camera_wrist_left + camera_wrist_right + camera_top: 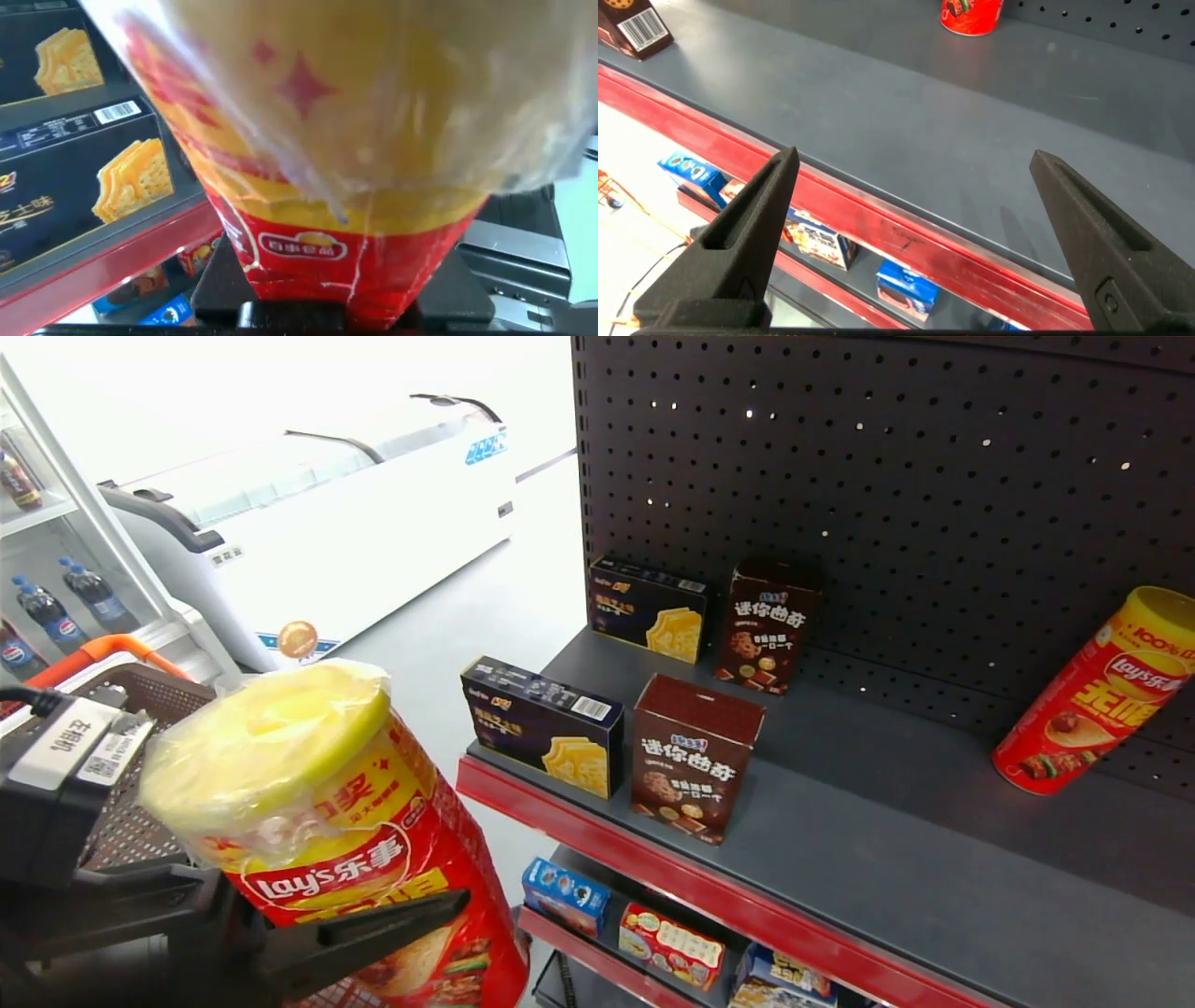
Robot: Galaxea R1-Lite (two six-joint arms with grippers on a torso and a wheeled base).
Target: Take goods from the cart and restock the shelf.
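Left gripper (341,303) is clamped on a film-wrapped, yellow-lidded chip canister (327,821), held upright at near left above the mesh cart (159,686), left of the shelf (887,859). Right gripper (910,168) is spread wide with nothing in it, over the shelf's red front lip.

On the deck I see two blue cracker boxes (546,723), two brown cookie boxes (691,756), and a second canister (1092,691) standing upright at far right.

A white chest freezer (327,523) stands at far left.

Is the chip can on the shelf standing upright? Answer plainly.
Yes, the chip can on the shelf is upright, standing on its base.
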